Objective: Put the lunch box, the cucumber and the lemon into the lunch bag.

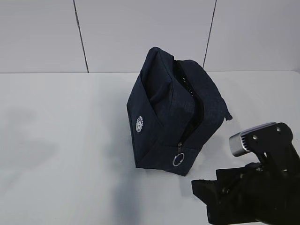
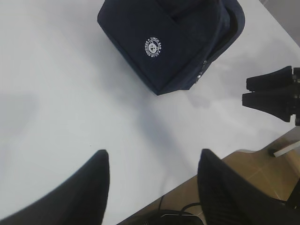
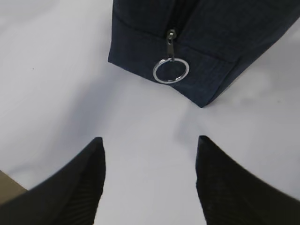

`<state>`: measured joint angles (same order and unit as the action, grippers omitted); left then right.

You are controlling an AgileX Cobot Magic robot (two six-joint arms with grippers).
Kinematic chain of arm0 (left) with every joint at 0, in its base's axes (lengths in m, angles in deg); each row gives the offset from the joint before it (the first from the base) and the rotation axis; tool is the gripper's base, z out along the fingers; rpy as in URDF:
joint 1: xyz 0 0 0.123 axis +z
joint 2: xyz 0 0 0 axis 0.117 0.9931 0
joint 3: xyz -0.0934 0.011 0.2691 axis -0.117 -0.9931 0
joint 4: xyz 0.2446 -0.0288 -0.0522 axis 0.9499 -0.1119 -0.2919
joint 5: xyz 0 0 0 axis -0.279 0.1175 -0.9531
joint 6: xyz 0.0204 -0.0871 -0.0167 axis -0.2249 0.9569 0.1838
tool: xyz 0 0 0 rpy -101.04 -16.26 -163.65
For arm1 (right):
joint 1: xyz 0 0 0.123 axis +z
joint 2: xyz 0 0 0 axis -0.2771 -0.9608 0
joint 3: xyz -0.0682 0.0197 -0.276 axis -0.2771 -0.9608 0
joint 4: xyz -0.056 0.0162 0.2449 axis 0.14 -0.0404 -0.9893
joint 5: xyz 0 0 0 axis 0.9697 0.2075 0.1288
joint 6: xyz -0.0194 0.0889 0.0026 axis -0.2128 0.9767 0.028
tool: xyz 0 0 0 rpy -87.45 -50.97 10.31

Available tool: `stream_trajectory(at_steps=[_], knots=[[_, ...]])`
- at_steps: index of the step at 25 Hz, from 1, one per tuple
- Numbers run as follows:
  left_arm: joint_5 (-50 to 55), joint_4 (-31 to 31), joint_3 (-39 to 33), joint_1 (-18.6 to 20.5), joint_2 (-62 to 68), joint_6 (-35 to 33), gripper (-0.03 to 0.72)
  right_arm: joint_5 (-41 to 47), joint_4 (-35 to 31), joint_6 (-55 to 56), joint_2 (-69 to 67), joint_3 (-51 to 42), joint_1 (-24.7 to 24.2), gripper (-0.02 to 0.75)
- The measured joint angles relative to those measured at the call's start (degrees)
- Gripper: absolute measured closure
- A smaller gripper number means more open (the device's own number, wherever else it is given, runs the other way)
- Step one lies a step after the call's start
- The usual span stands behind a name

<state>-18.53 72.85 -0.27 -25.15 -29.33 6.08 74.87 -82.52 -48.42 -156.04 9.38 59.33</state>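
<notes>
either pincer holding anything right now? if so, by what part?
Nothing is held. The left pincer and right pincer are both open over bare table, apart from the lunch bag; its ring pull is untouched.

Bright, even light; soft grey shadows spread on the table [image 1: 56, 140] left of the bag [image 1: 164, 117]; near fingers [image 3: 70, 187] blurred.

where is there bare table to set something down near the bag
Free: the wide white table left of the lunch bag, and the strip between its ring pull and the right gripper. Crowded: the near right corner, taken by that arm.
</notes>
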Motion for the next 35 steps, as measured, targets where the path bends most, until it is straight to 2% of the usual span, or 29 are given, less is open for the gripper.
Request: stream_trajectory(at_steps=[9,17,20,26,35], knots=[[0.0,0.0,0.0,0.0,0.0,0.0,0.254,-11.03,0.03,0.37,0.0,-4.82,0.0,0.272],[0.0,0.68,0.0,0.0,0.0,0.0,0.254,-24.25,9.7,6.47,0.0,-11.47,0.0,0.272],[0.0,0.8,0.0,0.0,0.0,0.0,0.254,-26.35,12.44,7.12,-0.39,-12.06,0.0,0.272],[0.0,0.8,0.0,0.0,0.0,0.0,0.254,-31.41,14.93,8.5,-7.44,-12.06,0.0,0.272],[0.0,0.8,0.0,0.0,0.0,0.0,0.254,-41.86,14.96,8.57,-22.62,-6.52,0.0,0.272]])
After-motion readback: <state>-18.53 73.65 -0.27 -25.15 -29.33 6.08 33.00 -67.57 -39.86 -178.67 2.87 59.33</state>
